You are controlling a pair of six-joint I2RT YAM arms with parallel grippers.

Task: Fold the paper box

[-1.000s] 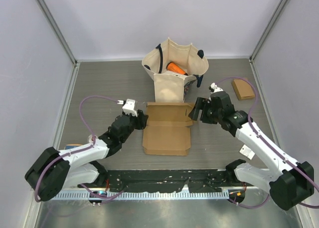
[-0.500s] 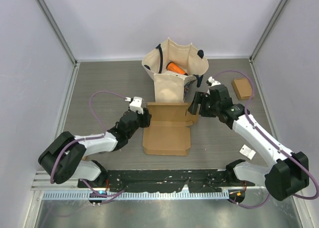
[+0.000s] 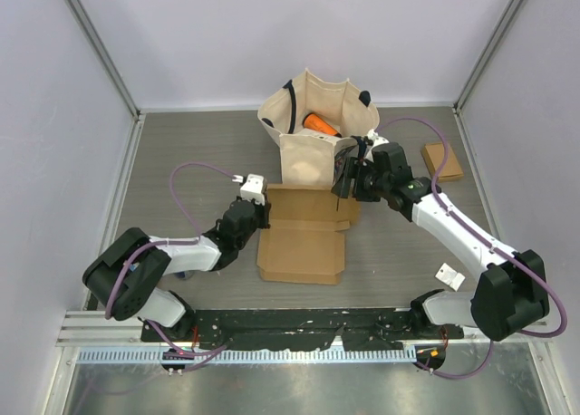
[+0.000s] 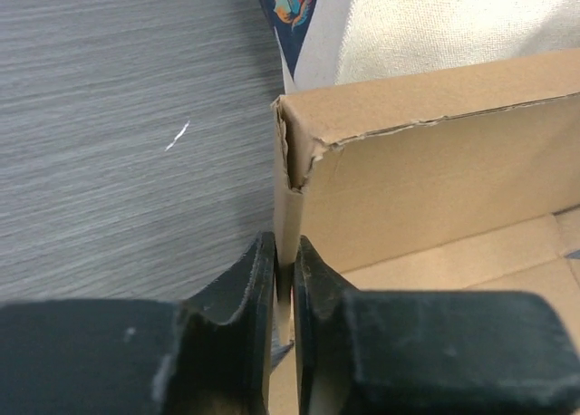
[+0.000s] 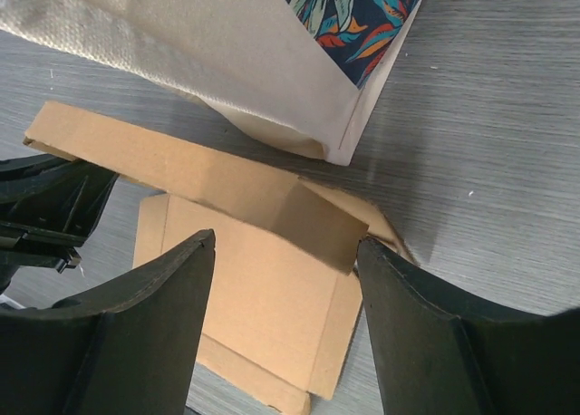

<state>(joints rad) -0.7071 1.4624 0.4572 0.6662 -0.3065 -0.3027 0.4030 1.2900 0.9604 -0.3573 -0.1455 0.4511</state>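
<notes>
One box (image 3: pixel 304 247) lies on the table (image 3: pixel 181 152) before the bag (image 3: pixel 308 157). It looks to be light, thin card that creases easily, best held by the wall edges. Left gripper (image 4: pixel 284 256) pinches its left wall; right gripper (image 5: pixel 283 245) hangs spread above the right corner.

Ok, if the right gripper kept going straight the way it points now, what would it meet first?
Most likely the paper box: its raised back wall and corner flap lie between the right gripper's open fingers. The cloth bag sits off to one side of that line, though depth is hard to judge.
</notes>
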